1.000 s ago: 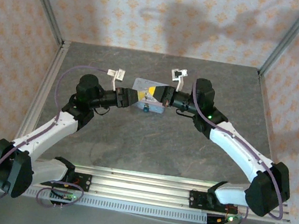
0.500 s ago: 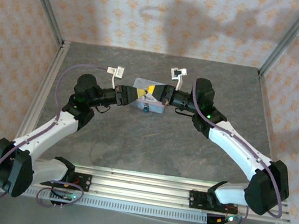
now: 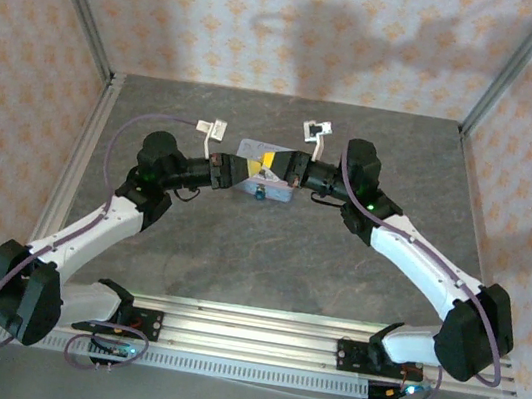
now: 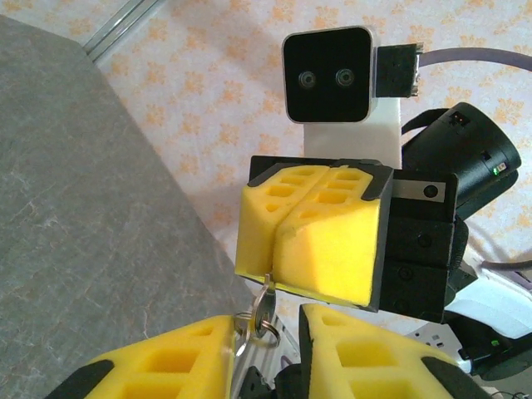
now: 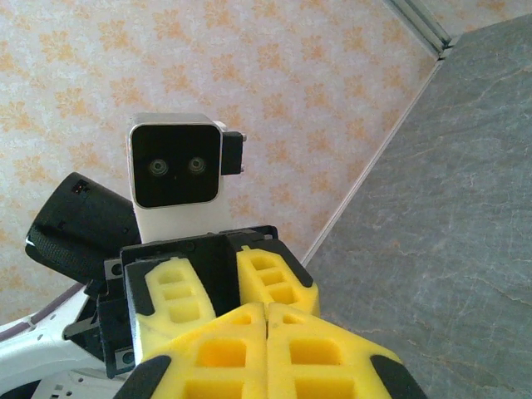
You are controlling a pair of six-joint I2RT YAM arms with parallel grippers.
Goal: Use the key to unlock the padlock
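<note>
Both arms are seen bent inward from the near edge of the worktop [image 3: 266, 260], with the grippers facing tip to tip over the middle of its far half.

In the left wrist view, the left gripper [image 4: 266, 326] is seen partly open. A narrow gap is left between its yellow fingers [image 4: 166, 362], and nothing is clamped between them. The key [image 4: 264, 301] is hung in that gap with its ring just beside the left-hand finger; whether the two touch cannot be told.

The key is held from above by the right gripper [image 4: 281, 231]. Its yellow pads [image 4: 332, 249] are pressed fully together, and the key is seen coming out of the bottom of the seam between them. In the right wrist view the same pads are met flat along their whole length, and the left gripper's parted fingers are seen beyond them.

From above, the padlock [image 3: 260, 195] is made out as a small dark spot below the meeting grippers, at the near side of a pale tin [image 3: 257, 150]. Whether it hangs from the tin or rests on the worktop cannot be told. The tin is partly covered by both grippers.
</note>
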